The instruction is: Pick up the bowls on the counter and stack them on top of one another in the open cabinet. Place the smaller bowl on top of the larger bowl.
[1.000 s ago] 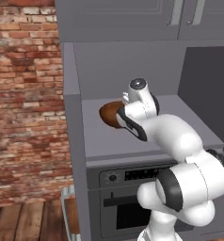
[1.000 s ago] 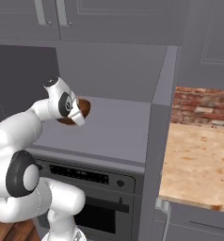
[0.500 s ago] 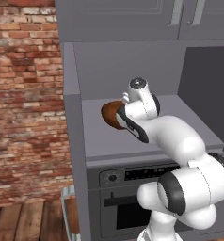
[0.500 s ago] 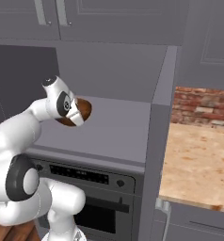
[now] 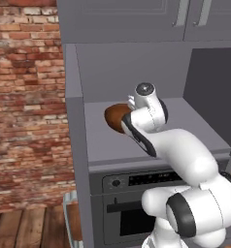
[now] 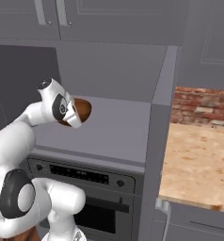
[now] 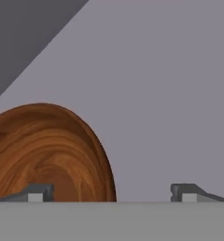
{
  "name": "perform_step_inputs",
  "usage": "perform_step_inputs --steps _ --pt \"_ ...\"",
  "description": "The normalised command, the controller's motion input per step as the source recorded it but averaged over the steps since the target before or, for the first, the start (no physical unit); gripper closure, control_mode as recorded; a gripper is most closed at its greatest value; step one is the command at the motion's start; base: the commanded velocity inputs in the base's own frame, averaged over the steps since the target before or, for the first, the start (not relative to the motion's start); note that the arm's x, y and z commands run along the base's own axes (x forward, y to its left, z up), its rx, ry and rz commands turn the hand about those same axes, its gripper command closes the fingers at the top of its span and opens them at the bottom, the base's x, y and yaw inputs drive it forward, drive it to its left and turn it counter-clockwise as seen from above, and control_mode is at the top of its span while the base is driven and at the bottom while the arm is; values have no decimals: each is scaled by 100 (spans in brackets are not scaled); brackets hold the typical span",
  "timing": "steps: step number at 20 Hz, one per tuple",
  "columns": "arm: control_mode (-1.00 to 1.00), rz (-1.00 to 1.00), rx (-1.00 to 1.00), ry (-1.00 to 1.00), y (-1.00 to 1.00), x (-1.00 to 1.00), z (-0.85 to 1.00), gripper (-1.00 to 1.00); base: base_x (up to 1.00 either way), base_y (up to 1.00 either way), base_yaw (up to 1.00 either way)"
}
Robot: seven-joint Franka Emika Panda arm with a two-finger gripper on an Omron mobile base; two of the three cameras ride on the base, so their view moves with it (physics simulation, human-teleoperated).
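Nearest the hand camera, the gripper (image 7: 109,192) stands with its two dark tips spread wide apart and clamped on nothing; the rim of the larger bowl (image 7: 48,153) crosses between them, with one tip in front of the bowl's inside and the other over bare grey shelf. From the base cameras, the white arm reaches into the niche of the open cabinet (image 5: 137,145), and the glossy brown bowl (image 5: 116,116) sits on the flat grey shelf just beyond the hand, seemingly at rest there and not gripped.

The step in hand looks like the release of the first bowl: the larger one is set down in the cabinet and the jaws have let go of it. The stacking is therefore about half done in judgement, since nothing pale rests on top of it.

Further off, to the right, lies the tan surface (image 6: 198,160) in front of the brick backsplash (image 6: 203,106). The next move calls for drawing the hand back clear of the bowl's rim without nudging it, then turning toward that surface to fetch the smaller bowl.
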Motion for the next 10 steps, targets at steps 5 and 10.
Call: perform_step_inputs --steps 5,10 --pt "-100 0 0 -9 -2 -27 34 -100 0 0 0" --pt "-100 0 0 -7 -2 -32 43 -100 0 0 0"
